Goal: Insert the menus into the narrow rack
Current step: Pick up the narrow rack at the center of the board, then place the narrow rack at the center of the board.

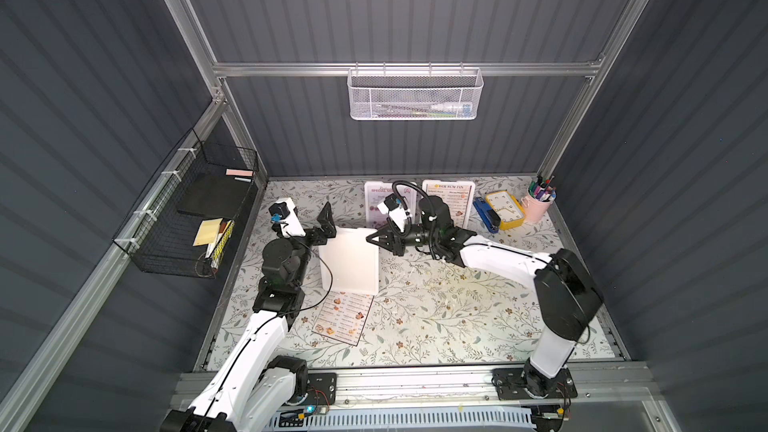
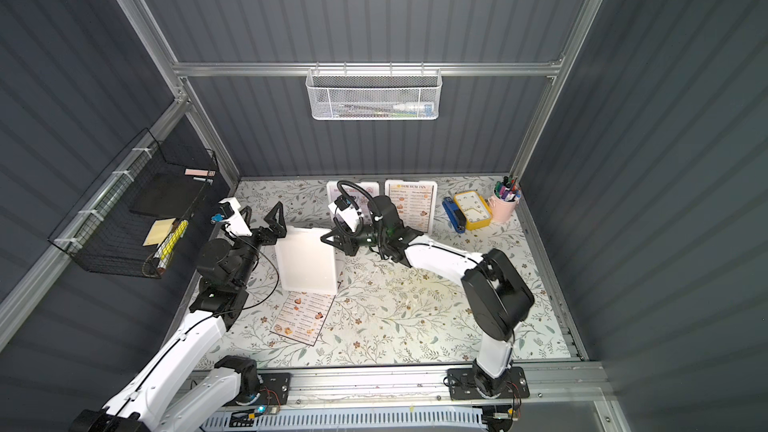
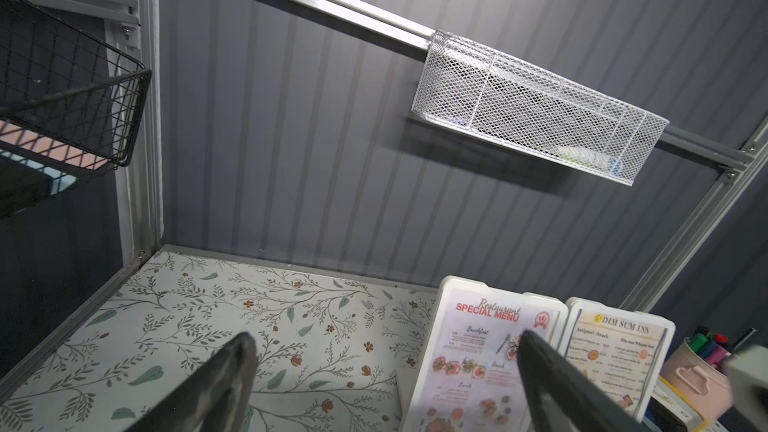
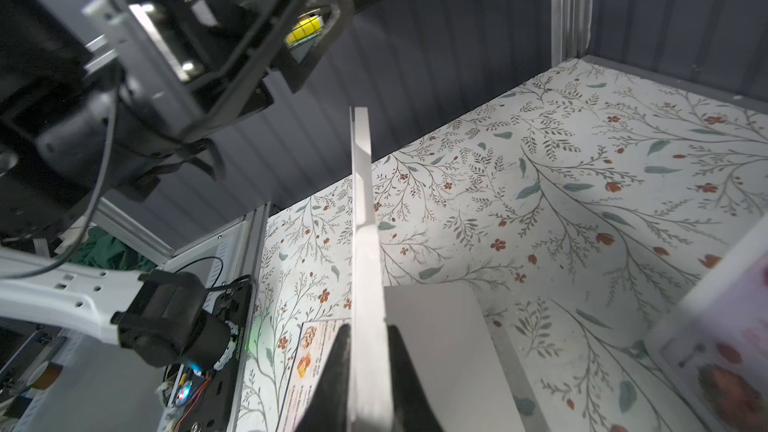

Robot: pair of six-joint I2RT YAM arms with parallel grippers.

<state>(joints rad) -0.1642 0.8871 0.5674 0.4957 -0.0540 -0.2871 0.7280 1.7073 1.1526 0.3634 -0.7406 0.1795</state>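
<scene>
Right fingers (image 1: 369,238) pinched shut on the edge of a blank white holder (image 1: 349,259), a thin, stiff, matte slab held upright. Left fingers (image 1: 327,220) spread wide, empty, just beside the slab's other top corner. Black-bordered menu (image 1: 343,317) with food photos flat on the floral desk (image 1: 436,305) beneath the right fingers, top end hidden behind the slab. Lavender menu (image 3: 486,351) and Dim Sum menu (image 3: 615,351) upright beyond the left fingers, lower parts cut off. Small print unreadable.
</scene>
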